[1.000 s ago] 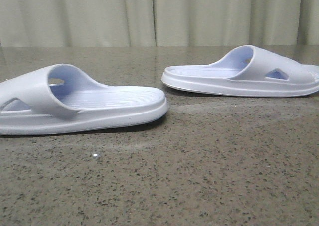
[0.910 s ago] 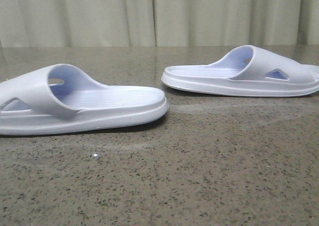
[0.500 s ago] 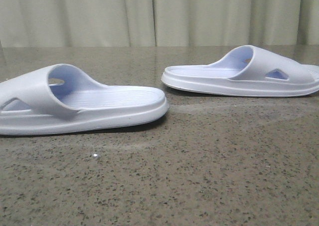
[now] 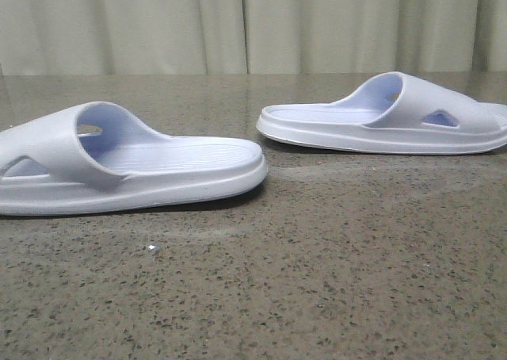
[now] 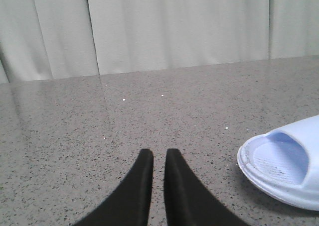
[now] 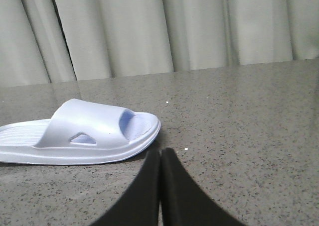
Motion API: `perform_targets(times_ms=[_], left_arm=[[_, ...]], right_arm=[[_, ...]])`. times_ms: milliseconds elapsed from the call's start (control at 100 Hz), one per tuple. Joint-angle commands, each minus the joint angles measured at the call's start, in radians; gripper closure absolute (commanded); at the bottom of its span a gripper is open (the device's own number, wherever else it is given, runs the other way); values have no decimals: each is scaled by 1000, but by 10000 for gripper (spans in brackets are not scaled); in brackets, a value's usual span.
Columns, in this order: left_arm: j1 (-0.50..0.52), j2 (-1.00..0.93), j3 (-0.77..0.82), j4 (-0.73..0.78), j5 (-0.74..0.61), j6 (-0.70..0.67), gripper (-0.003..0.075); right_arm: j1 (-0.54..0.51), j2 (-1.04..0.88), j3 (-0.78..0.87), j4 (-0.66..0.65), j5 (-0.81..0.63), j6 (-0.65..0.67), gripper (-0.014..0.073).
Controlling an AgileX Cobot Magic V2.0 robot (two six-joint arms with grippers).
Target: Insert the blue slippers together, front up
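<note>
On the speckled table (image 4: 317,281) both slippers lie crosswise, heels inward: the left slipper (image 4: 127,166) seemingly nearest the slightly open, empty left gripper (image 5: 153,154), the right slipper (image 4: 388,116) by the closed, empty right gripper (image 6: 160,151).

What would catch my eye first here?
Two pale blue slippers lie flat on the speckled stone table: the left slipper nearer, the right slipper farther back, heels pointing toward each other, apart. Each wrist view shows a dark tool, left tool slightly open, right tool shut, holding nothing.
</note>
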Motion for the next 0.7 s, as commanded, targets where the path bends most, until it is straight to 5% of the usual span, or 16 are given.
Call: perform_targets(times_ms=[0, 470, 690], left_arm=[[2, -29, 9, -7, -71, -8, 704], [2, -29, 9, -19, -99, -8, 704], [2, -29, 9, -323, -117, -8, 705]], right_arm=[[-7, -22, 20, -12, -83, -6, 701], [-7, -22, 20, -12, -92, -6, 701], [-7, -22, 20, -4, -92, -4, 701]])
